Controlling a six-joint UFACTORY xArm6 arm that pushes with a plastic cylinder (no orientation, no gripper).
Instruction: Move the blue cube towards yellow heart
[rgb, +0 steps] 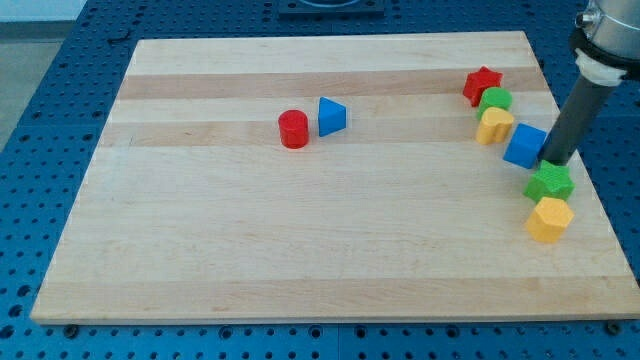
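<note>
My tip (552, 160) sits at the right side of the wooden board (300, 250), touching or all but touching the right edge of the blue cube (525, 146), with the green star-shaped block (549, 182) just beside it on the near side. I carry no claw at all: the arm ends in a plain dark rod, so nothing opens, closes or holds anything; it can only push. The blue cube lies immediately left of my tip, and the yellow heart (494, 126) lies just left of the cube and a little farther away, close enough that the two may already be touching at a corner. That line is what the next move turns on: tip, cube and heart stand nearly in a row running left and slightly far, so a short push that way should close what gap remains. The risk, as I judge it, is shoving the heart into the green block (495, 99) and red star (482, 85) behind it. A yellow hexagonal block (549, 220) sits nearest; a red cylinder (293, 129) and blue triangular block (332, 116) lie well apart at centre-left. No brand, label or writing is readable anywhere.
</note>
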